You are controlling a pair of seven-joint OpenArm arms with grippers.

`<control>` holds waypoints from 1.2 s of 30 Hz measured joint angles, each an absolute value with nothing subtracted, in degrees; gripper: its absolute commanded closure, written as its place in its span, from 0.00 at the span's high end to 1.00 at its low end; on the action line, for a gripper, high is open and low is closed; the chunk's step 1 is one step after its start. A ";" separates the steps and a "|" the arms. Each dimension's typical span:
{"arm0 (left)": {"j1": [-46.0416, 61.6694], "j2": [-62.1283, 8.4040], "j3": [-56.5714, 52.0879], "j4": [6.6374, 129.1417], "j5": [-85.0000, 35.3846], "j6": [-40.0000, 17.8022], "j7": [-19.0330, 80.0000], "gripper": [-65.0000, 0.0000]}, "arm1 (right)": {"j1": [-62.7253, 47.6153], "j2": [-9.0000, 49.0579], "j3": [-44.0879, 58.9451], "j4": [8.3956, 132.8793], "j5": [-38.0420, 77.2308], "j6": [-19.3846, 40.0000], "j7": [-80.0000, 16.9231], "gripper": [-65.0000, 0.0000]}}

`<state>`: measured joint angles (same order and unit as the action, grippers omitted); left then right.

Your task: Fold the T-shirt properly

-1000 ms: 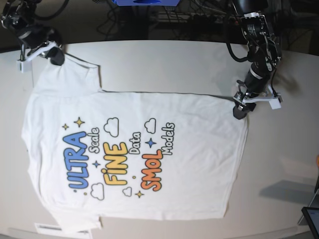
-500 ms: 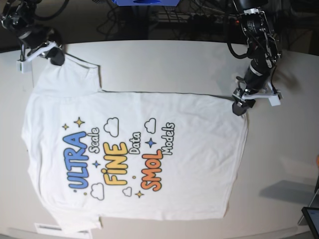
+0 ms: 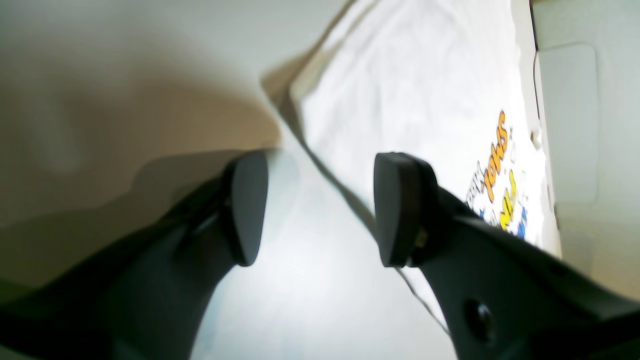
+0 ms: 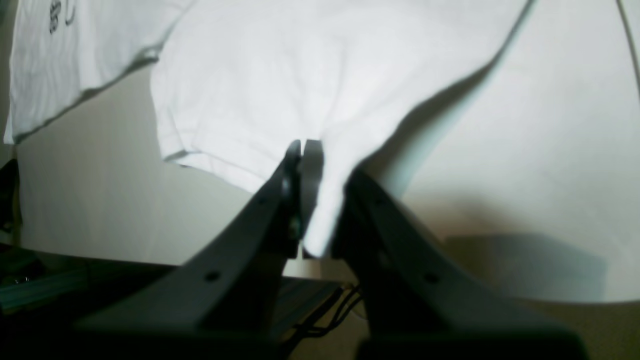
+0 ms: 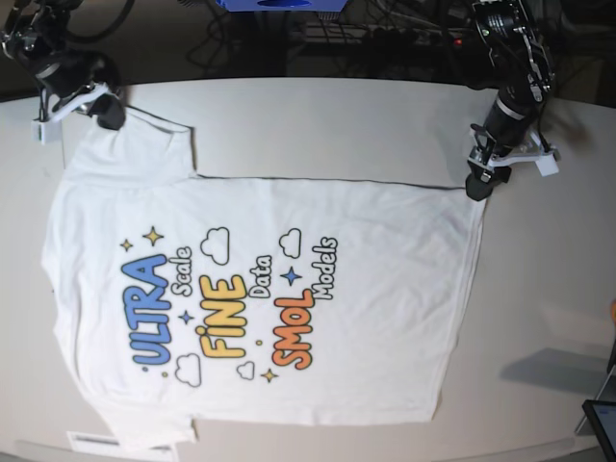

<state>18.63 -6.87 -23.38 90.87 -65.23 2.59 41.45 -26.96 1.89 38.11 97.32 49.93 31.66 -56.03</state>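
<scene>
base view: we are seeing the t-shirt (image 5: 260, 298) lying flat and print side up on the table (image 5: 318, 125), filling most of its surface; the blue "ultra", yellow "fine" and orange "smol" lettering is sitting near the shirt's middle; our right gripper (image 5: 108, 108) is pinching the sleeve at the shirt's far corner, and in the right wrist view its jaws are clenched on a fold of white cloth (image 4: 320, 200); our left gripper (image 5: 478, 183) is hovering just beside the shirt's hem corner; in the left wrist view its black fingers (image 3: 247, 207) are standing apart, released, one over bare table, the other over the shirt's edge, grasping nothing.
</scene>
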 measured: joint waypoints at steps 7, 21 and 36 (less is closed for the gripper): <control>13.78 -7.20 -23.42 86.26 -65.43 2.72 40.32 0.53 | -27.03 1.89 38.11 97.32 49.93 31.64 -56.05 0.01; 10.17 -7.38 -18.35 83.44 -65.14 2.92 37.58 0.53 | -27.00 1.87 38.11 97.32 49.93 31.64 -56.03 0.01; 8.73 -6.35 -17.23 82.59 -61.60 2.94 40.29 0.03 | -27.03 1.87 38.11 97.32 49.91 31.64 -56.05 0.01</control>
<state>8.73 -6.35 -17.23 82.59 -61.60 2.94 40.29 -27.03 1.87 38.11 97.32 49.91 31.64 -56.05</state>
